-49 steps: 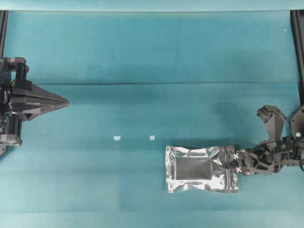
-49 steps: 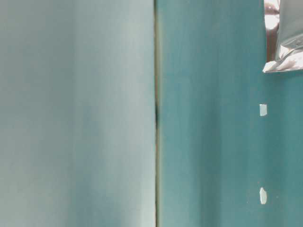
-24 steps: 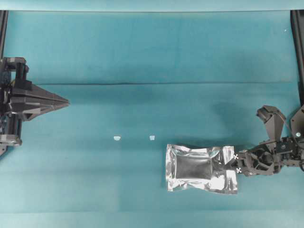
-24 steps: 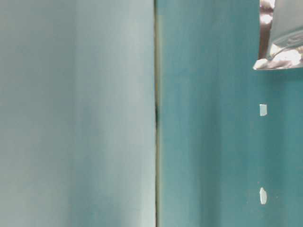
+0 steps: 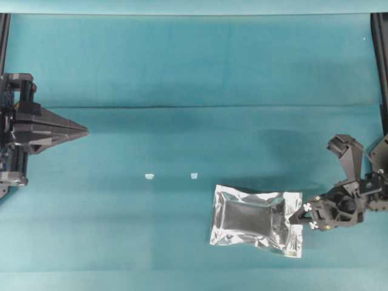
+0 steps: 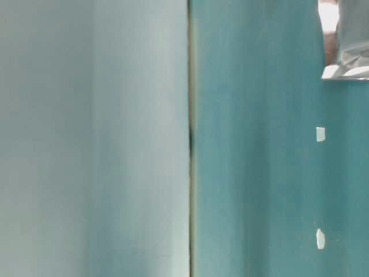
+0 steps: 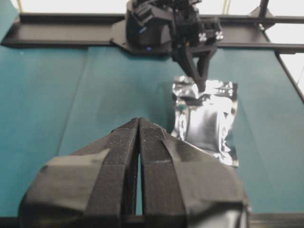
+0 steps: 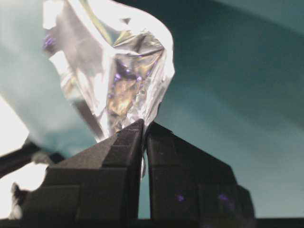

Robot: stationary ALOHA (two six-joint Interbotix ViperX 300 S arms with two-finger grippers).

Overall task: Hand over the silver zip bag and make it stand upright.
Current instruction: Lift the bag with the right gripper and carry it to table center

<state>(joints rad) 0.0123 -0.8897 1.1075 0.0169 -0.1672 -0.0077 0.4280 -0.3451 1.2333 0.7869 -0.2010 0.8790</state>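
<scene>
At table right: right tool [image 5: 293,218] pinching silver zip bag [image 5: 254,219] edge.

We see a robot test bench in a lab, not a home or shop. The counter [image 5: 194,66] is covered edge to edge with a plain teal cloth, creased in a straight line across its middle, and carries almost nothing. Black metal rails [image 5: 381,60] run along its left and right edges, and a black bar [image 7: 66,31] crosses the far edge in the left wrist view. Two black robot arms [image 5: 357,188] are mounted at opposite edges, each with its own camera. Bright light comes in behind the far bar.
</scene>
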